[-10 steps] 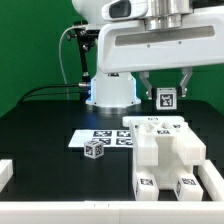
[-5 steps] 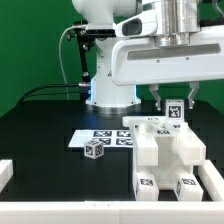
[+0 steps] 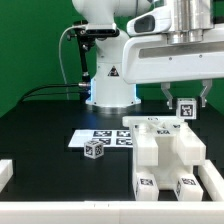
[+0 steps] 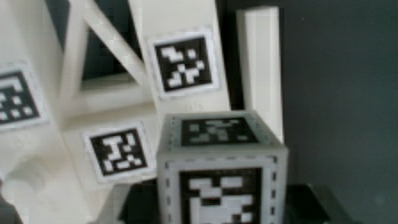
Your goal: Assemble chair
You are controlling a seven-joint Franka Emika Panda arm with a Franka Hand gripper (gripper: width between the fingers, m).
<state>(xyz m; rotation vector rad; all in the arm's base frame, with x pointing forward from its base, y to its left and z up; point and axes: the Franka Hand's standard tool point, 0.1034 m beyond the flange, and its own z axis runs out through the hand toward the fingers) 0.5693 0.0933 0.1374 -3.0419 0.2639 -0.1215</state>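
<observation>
Gripper: the gripper (image 3: 186, 103) was clenched on a small cube (image 3: 186, 108), one finger on each side of it.
Held cube: it hung in the air above the far corner of the chair body (image 3: 165, 150), on the exterior view's right, apart from it and with a tag face toward the camera.
Chair body: chunky joined white blocks stood on the black table (image 3: 45, 125), toward the exterior view's right, with tags on top and low on the front.
Wrist view: the held cube (image 4: 221, 170) filled the foreground, with the chair's white bars and tags behind it.
Loose cube: a second cube (image 3: 95, 150) lay on the table against the near edge of the marker board (image 3: 80, 138), to the exterior view's left of the chair body.
Risk, slip: the cube's smooth sides were pinched by only two narrow fingers, so a bump on the way down could twist it or knock it free.
Risk, misfit: if lowered off its seat, the cube could catch an edge, jam, or shove the unclamped chair body aside.
Risk, seat: the exact seat for the cube could not be told.
Count: one arm, one gripper, two small cubes, one chair body, one marker board.
</observation>
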